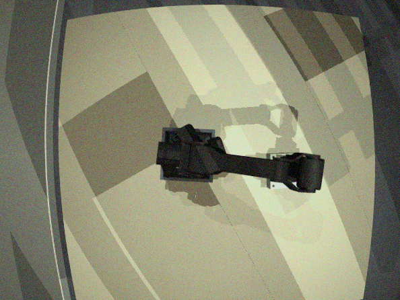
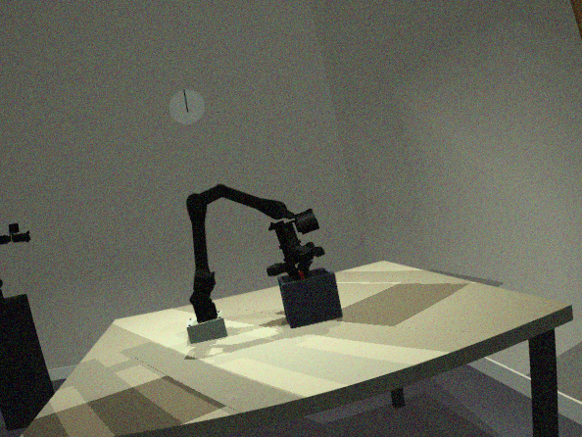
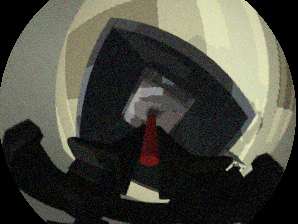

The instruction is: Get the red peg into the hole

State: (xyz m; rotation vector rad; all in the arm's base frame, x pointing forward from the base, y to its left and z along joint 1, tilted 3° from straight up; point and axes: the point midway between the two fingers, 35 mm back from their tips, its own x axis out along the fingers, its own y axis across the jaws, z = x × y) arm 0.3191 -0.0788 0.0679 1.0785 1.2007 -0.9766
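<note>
One peg (image 2: 302,274) (image 3: 150,140) sits pinched in my nearly closed jaws (image 2: 300,277), its tip leading toward the plate (image 3: 170,107) below, presumably for insertion.

The box (image 1: 211,130) (image 2: 311,301) (image 3: 175,36) is set on the counter (image 1: 135,235) (image 2: 441,333) (image 3: 215,25), left of the arm's base (image 1: 277,185) (image 2: 208,331) in the top view and apart from it. The plate (image 3: 150,95) is held at the box's bottom. The box is overhung by the tool (image 1: 188,153) (image 2: 302,275) (image 3: 151,131), between whose fingers the peg (image 2: 302,276) (image 3: 150,142) is gripped, pointed toward the plate; whether the hole is entered cannot be seen.
</note>
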